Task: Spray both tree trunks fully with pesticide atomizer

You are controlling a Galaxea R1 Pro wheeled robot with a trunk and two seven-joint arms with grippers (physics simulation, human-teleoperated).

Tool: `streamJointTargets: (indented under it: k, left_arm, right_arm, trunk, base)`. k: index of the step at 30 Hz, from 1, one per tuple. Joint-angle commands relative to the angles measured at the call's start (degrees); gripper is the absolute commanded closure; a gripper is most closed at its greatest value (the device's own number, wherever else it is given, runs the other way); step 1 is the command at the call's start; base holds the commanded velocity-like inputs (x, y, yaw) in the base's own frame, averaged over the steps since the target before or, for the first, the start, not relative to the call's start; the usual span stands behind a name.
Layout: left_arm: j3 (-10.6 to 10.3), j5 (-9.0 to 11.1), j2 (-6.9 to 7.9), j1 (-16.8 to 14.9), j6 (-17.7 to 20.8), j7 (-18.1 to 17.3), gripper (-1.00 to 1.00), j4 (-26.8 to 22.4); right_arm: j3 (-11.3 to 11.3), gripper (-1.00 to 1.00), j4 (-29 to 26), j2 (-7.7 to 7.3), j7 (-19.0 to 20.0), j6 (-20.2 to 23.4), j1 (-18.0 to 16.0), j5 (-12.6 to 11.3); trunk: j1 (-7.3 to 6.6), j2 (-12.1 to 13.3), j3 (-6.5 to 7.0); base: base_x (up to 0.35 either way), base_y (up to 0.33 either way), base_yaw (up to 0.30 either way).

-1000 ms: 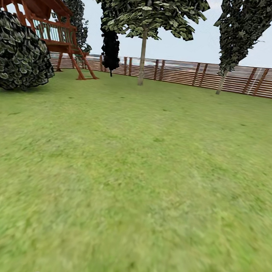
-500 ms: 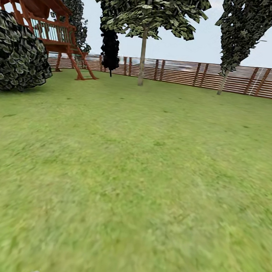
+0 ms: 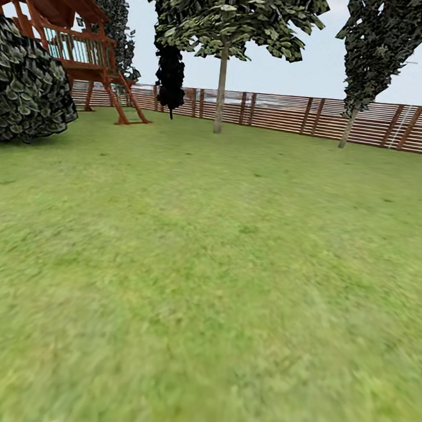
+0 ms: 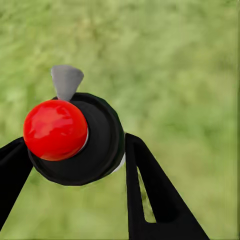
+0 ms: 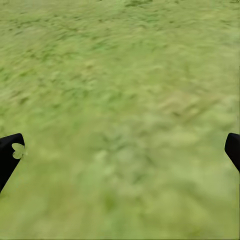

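From the head camera I'm looking across the garden's lawn (image 3: 216, 289), a wide stretch of mottled green grass running out to a brown slatted fence (image 3: 374, 123). One of the trees (image 3: 227, 19) stands just in front of that fence, a little left of centre in my view, with a straight pale tree trunk (image 3: 221, 89) that is bare low down under a blocky green canopy. To its right a darker, narrow tree (image 3: 382, 40) rises on a thin leaning stem beside the fence, and another very dark one (image 3: 170, 71) sits left of the pale trunk. At far left I see a red-brown wooden play tower (image 3: 73, 36) with a ladder, partly behind a big round dark bush (image 3: 26, 90). I can't make out any white specks on the trunk from this far off. On my left wrist camera, the left gripper (image 4: 75, 150) has its jaws pinching the pesticide atomizer (image 4: 85, 142) from both sides: I see a black round body with a glossy red ball on its top and a small grey nozzle tip, held above the grass. On my right wrist camera, the right gripper (image 5: 120, 150) has its jaws spread wide, the black fingertips (image 5: 10, 150) at opposite edges with nothing but blurred grass between them.
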Motion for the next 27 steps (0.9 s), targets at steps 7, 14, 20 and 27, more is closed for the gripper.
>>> streamJointTargets:
  k: [7,14,20,27]
  left_arm:
    - [0.0,0.0,0.08,0.0,0.0,0.0,1.00,0.0]
    - [0.0,0.0,0.09,0.0,-0.1,0.0,1.00,0.0]
    - [0.0,0.0,0.10,0.0,0.0,0.0,1.00,0.0]
    - [0.1,0.0,0.17,0.0,0.0,0.0,1.00,0.0]
  right_arm:
    - [0.0,-1.00,0.0,0.00,0.0,0.0,0.0,0.0]
    - [0.0,-1.00,0.0,0.00,0.0,0.0,0.0,0.0]
    - [0.0,-1.00,0.0,0.00,0.0,0.0,0.0,0.0]
    - [0.0,-1.00,0.0,0.00,0.0,0.0,0.0,0.0]
  trunk:
    - [0.00,0.0,0.00]
    - [0.00,0.0,0.00]
    - [0.00,0.0,0.00]
    - [0.00,0.0,0.00]
  base:
    - [0.338,0.000,0.000]
    - [0.338,0.000,0.000]
    - [0.338,0.000,0.000]
    - [0.338,0.000,0.000]
